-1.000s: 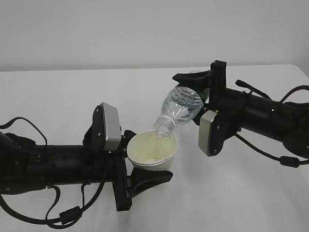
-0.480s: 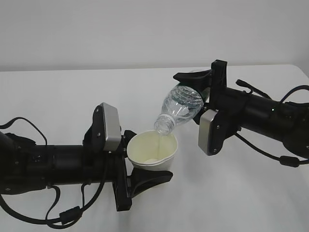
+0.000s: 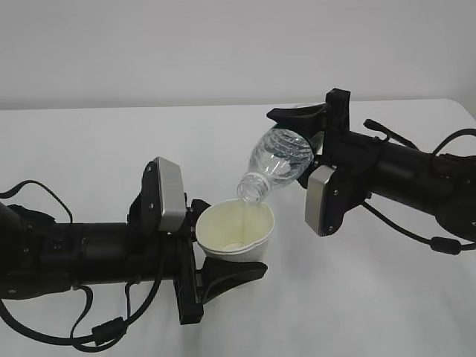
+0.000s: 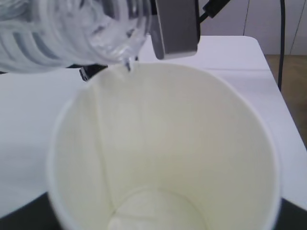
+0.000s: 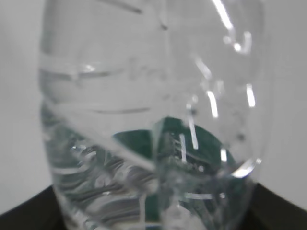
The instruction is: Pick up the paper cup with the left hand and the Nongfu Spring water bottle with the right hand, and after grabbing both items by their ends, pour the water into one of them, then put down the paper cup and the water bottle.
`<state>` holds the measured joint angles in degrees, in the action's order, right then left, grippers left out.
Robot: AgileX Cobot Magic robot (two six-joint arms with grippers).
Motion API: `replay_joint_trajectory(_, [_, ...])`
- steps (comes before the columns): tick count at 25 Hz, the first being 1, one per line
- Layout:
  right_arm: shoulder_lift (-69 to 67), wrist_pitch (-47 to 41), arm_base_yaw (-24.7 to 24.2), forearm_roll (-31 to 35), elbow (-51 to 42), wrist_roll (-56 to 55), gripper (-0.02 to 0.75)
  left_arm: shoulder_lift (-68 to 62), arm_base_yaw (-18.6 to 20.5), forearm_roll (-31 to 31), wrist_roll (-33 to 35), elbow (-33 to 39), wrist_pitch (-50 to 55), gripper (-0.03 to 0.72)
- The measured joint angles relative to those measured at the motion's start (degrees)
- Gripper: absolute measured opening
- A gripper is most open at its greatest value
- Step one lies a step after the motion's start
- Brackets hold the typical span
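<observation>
My left gripper [image 3: 232,239] is shut on the white paper cup [image 3: 235,232] and holds it upright just above the table. One black finger [image 3: 227,274] shows in front of the cup; the other is behind it. My right gripper [image 3: 303,141] is shut on the base end of the Nongfu Spring water bottle [image 3: 280,161], which slants mouth-down over the cup's rim. In the left wrist view the bottle neck [image 4: 72,33] hangs over the cup [image 4: 163,143], with water [image 4: 128,64] dripping from it. The bottle [image 5: 153,96] fills the right wrist view, its green label [image 5: 192,153] showing through.
Both arms reach in over a white table [image 3: 387,297] with a grey wall behind. The right arm's grey plate [image 3: 321,201] hangs close to the cup's right side. Black cables [image 3: 439,244] loop from both arms. The table's right edge [image 4: 283,96] borders brown floor.
The right gripper has kept the bottle at about the same height and tilt. The cup and the left arm have not moved.
</observation>
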<state>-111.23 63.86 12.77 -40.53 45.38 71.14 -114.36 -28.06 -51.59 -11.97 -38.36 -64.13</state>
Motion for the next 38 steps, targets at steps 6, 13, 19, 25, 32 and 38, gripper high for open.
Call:
replay_joint_trajectory(6, [0.00, 0.00, 0.00, 0.00, 0.09, 0.00, 0.473, 0.00, 0.00, 0.00, 0.00, 0.00, -0.09, 0.470])
replay_joint_trajectory(13, [0.00, 0.00, 0.00, 0.00, 0.37, 0.00, 0.473, -0.04, 0.00, 0.00, 0.00, 0.00, -0.09, 0.470])
replay_joint_trajectory(19, [0.00, 0.00, 0.00, 0.00, 0.37, 0.00, 0.473, -0.04, 0.00, 0.00, 0.01, 0.00, 0.61, 0.470])
replay_joint_trajectory(25, [0.00, 0.00, 0.00, -0.11, 0.37, 0.00, 0.473, -0.13, 0.00, 0.25, 0.01, 0.00, 0.61, 0.468])
replay_joint_trajectory(32, [0.00, 0.00, 0.00, -0.11, 0.37, 0.00, 0.473, -0.13, 0.00, 0.60, 0.01, 0.00, 0.71, 0.468])
replay_joint_trajectory(38, [0.00, 0.00, 0.00, -0.11, 0.37, 0.10, 0.473, -0.13, 0.00, 0.60, 0.01, 0.00, 0.71, 0.468])
